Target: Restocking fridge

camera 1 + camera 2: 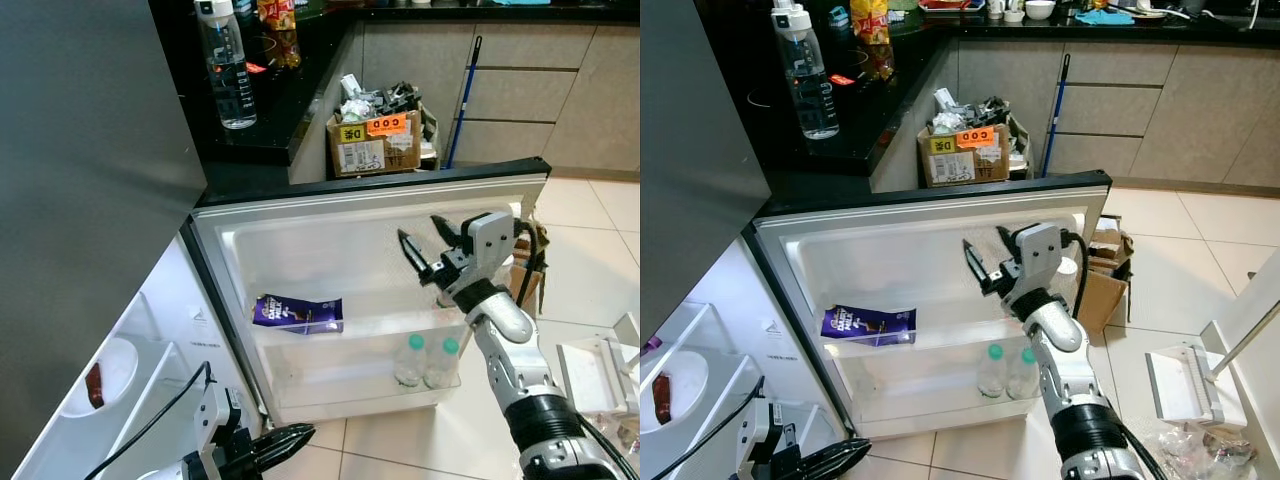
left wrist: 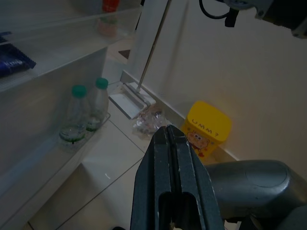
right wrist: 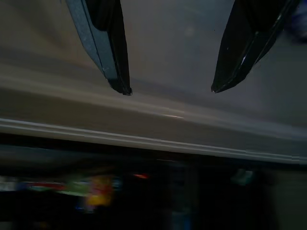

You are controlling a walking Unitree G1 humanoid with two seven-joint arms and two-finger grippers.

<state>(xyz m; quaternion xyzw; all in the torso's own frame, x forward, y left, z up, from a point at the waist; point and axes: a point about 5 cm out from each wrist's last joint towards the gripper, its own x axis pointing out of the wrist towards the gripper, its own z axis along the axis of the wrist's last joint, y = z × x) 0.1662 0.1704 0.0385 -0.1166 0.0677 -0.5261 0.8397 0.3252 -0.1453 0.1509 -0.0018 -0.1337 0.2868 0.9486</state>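
Note:
The fridge door (image 1: 330, 240) stands wide open in front of me. A purple chocolate pack (image 1: 298, 314) lies flat on its middle shelf. Two green-capped water bottles (image 1: 425, 362) stand together on its lower shelf. My right gripper (image 1: 418, 227) is raised before the upper right of the door's inner panel, open, with nothing between its fingers. Its wrist view has the open gripper (image 3: 170, 89) close to the pale door panel. My left gripper (image 1: 285, 440) hangs low by the door's bottom corner, shut and empty. From the left wrist I see the bottles (image 2: 86, 109).
A clear water bottle (image 1: 228, 65) stands on the black counter behind the door. A cardboard box of rubbish (image 1: 375, 140) and a blue-handled broom (image 1: 462, 100) are by the cabinets. A white dustpan (image 1: 590, 370) lies on the tiles at right. A yellow bin (image 2: 207, 127) stands nearby.

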